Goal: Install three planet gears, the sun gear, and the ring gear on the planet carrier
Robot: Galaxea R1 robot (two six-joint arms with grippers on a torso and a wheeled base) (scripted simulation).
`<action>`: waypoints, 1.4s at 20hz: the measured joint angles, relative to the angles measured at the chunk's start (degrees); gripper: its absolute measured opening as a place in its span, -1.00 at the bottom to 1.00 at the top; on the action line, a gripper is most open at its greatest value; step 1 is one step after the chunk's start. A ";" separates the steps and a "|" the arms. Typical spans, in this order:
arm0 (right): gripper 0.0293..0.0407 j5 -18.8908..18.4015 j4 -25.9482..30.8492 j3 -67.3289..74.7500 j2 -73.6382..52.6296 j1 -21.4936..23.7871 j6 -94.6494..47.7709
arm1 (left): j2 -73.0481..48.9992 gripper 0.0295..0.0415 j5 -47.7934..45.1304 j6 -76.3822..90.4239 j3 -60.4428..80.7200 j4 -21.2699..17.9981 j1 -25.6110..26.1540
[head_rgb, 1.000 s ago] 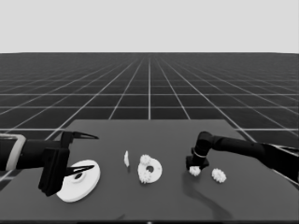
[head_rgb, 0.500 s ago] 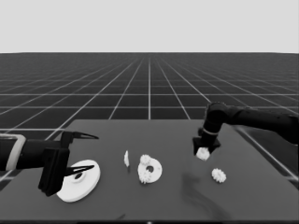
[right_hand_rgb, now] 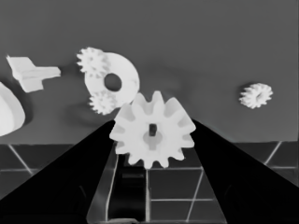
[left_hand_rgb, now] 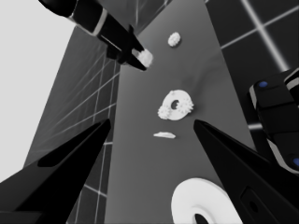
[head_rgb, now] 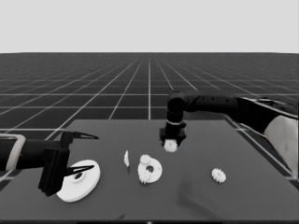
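The right gripper (head_rgb: 171, 143) grasps a gear (head_rgb: 170, 146) in the air above the table's far middle. The smaller round part (head_rgb: 150, 170) carries two gears at mid-table, one gear (head_rgb: 218, 175) lies to its right, and the waiting left gripper (head_rgb: 83, 154) hangs spread wide over the larger round part (head_rgb: 79, 181) at the left end.

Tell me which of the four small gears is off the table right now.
The gear gripped by the right gripper, raised above the table. Two sit on the smaller round part; one lies alone.

You saw a thin white piece (head_rgb: 126, 158) standing on the dark table (head_rgb: 233, 196), left of centre. Beyond the table's far edge, the gridded floor (head_rgb: 93, 88) ran to the horizon.
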 joint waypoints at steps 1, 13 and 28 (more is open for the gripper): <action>-0.67 0.02 0.01 -2.43 3.12 -0.01 0.33 | 0.00 0.49 0.00 0.00 0.00 0.00 0.00; -0.67 5.22 -19.72 -13.60 9.07 -20.50 -4.02 | 0.00 0.49 0.00 0.00 0.00 0.00 0.00; 0.61 1.90 -13.26 -7.15 7.14 -15.22 -0.23 | 0.00 0.49 0.00 0.00 0.00 0.00 0.00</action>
